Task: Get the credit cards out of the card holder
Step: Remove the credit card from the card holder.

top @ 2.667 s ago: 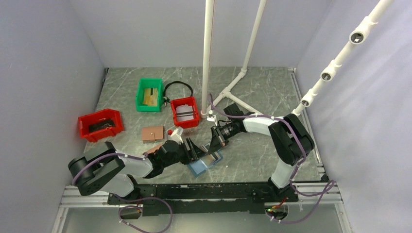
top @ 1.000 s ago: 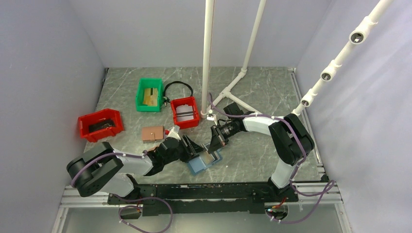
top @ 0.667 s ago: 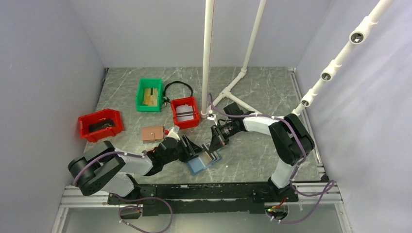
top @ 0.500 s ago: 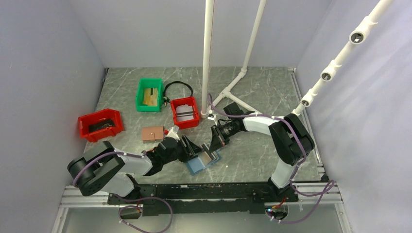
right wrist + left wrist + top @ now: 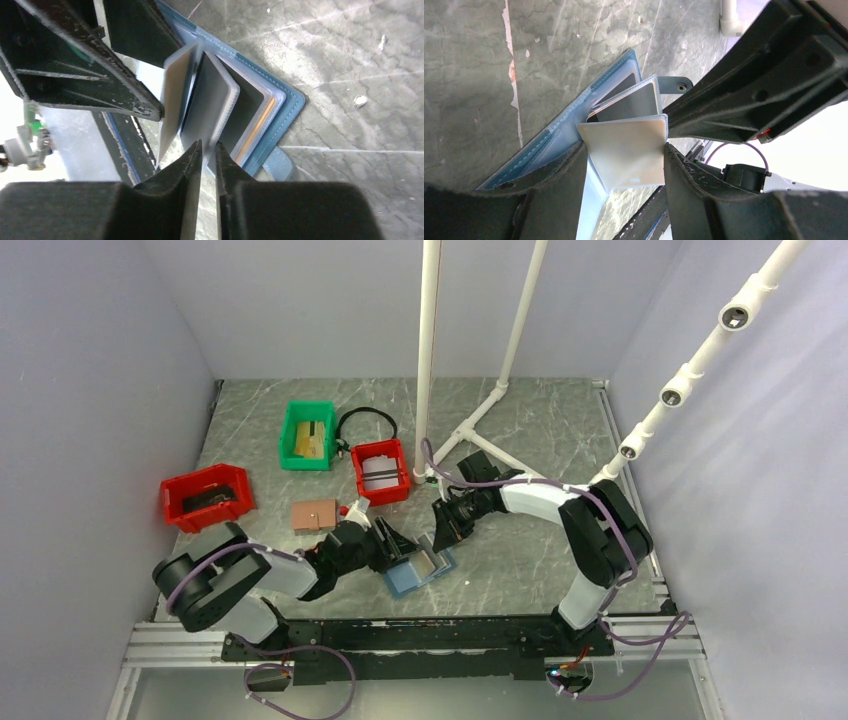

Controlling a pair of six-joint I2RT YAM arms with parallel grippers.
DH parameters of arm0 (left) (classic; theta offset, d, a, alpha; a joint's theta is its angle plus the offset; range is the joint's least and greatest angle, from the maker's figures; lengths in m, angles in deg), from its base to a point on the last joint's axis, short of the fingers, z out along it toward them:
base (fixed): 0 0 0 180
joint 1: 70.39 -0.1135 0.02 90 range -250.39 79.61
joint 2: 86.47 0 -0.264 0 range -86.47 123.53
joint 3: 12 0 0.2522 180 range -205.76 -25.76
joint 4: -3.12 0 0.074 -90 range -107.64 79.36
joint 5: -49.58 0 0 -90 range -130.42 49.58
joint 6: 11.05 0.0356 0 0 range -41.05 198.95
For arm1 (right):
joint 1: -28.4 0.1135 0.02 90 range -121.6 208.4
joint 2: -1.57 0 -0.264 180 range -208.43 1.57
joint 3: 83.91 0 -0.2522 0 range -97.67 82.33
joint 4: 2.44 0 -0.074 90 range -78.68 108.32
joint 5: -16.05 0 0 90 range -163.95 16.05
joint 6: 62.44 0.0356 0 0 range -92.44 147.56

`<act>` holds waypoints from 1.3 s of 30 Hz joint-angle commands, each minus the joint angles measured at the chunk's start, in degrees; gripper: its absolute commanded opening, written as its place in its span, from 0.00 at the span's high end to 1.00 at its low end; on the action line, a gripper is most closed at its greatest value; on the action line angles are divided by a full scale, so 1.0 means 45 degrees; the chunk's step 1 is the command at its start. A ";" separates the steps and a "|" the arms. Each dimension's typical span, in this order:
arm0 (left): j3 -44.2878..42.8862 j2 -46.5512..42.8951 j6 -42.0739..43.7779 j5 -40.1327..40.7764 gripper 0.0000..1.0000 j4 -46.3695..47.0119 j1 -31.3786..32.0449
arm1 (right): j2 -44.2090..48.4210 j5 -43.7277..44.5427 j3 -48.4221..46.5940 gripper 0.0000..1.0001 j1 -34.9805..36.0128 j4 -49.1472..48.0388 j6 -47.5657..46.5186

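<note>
1. The holder [image 5: 404, 583] lies open on the desk [image 5: 530, 420], near the front edge, between the two arms.
2. Inside it, a pale leaf [image 5: 624, 150] and a grey leaf [image 5: 212, 107] stand fanned up from the blue cover.
3. The left end effector [image 5: 397, 548] is spread. The pale leaf stands between its fingers [image 5: 556, 195], with one edge at each finger.
4. The right end effector [image 5: 206, 146] is nearly pressed together, with only a thin gap left. Its tips meet the lower edge of the grey leaf, but whether they pinch it cannot be told.
5. A gold card [image 5: 261, 124] shows as a thin edge in a pocket of the holder, beneath the raised leaves.
6. A brown wallet [image 5: 313, 514] lies left of and behind the holder, well apart from it.
</note>
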 commanded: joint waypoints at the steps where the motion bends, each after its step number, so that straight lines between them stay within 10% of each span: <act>1: 0.0093 0.1018 0.0017 -0.0693 0.83 0.1789 -0.0075 | 0.0944 0.0891 -0.0374 0.74 0.0196 0.0160 -0.1070; 9: 0.0139 0.1980 -0.0158 -0.1039 0.84 0.3157 -0.0137 | 0.2173 0.1098 0.0069 0.57 0.0218 -0.0185 -0.1576; 20: 0.0081 0.1950 -0.0179 -0.1123 0.82 0.3173 -0.0137 | 0.1141 0.1524 -0.0131 0.87 0.0894 0.0108 -0.1555; 30: 0.0426 0.1361 -0.0039 -0.1186 0.39 0.3209 -0.0137 | 0.0433 -0.0230 -0.0235 0.88 0.1353 0.0039 -0.1267; 39: 0.0665 -0.0821 -0.0150 -0.0210 0.31 0.0996 -0.0118 | 0.0141 -0.1800 -0.0094 0.88 0.1426 -0.0603 -0.0355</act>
